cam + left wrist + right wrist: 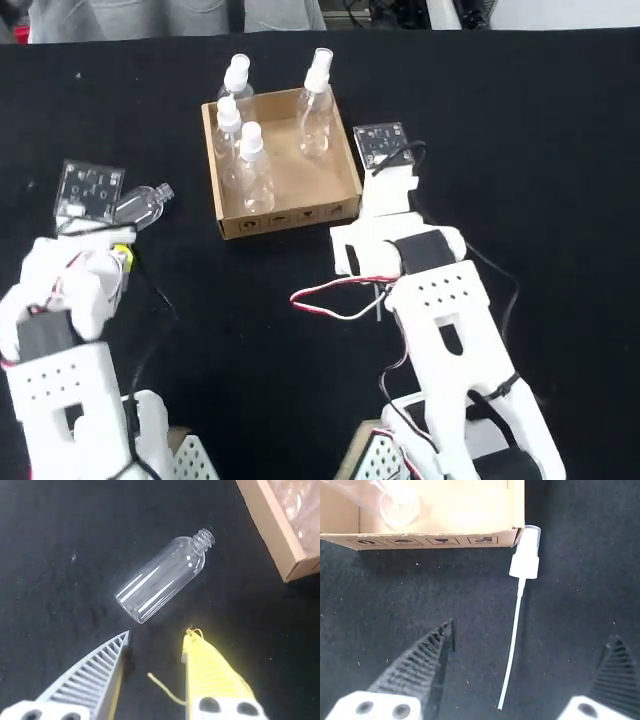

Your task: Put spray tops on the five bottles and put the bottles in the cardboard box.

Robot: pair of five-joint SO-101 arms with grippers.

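Uncapped bottle (162,575) lies on the counter (520,120) left of the cardboard box (290,218) (capped bottles (250,165) stand inside), just beyond partly open left fingers (100,675). Spray top (525,562) lies at the box's near-right corner, near wide-open right fingers (415,675).

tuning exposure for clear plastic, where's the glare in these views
Left wrist view: white glare streaks run along the lying bottle. Right wrist view: the box is blown bright inside, beside the spray top; the black cloth shows no glare.
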